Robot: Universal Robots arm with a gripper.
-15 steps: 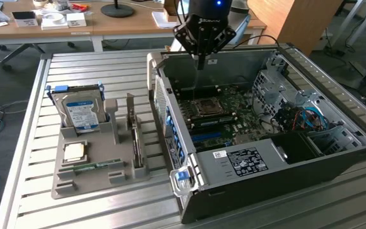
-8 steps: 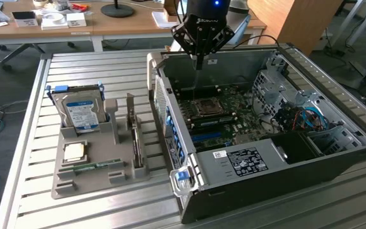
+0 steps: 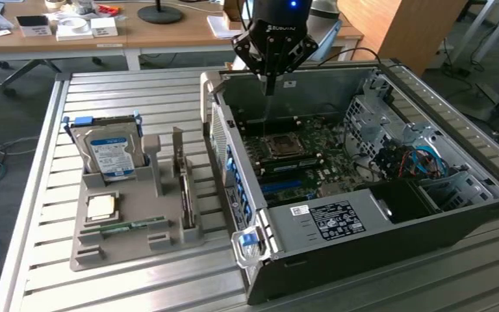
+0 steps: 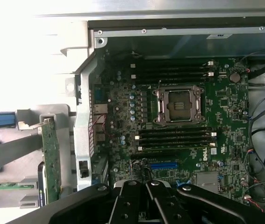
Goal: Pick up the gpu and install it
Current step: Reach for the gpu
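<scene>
computer case (image 3: 362, 175): on table (image 3: 119, 97); motherboard (image 3: 293, 156): flat inside case; gripper (image 3: 269, 84): above motherboard; holder tray (image 3: 89, 257): beside case, on the exterior view's left; gpu (image 3: 184, 195): on edge in tray slot nearest case; hard drive (image 3: 111, 156): upright in tray, farther from case.

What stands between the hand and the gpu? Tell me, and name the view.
The computer case's metal side wall: the hand hangs above the open case, the gpu stands in the grey holder outside it. The exterior view shows this.

it looks like an office lab, with wooden desks (image 3: 173, 36), a metal table (image 3: 128, 88) and an open computer (image 3: 319, 263).
</scene>
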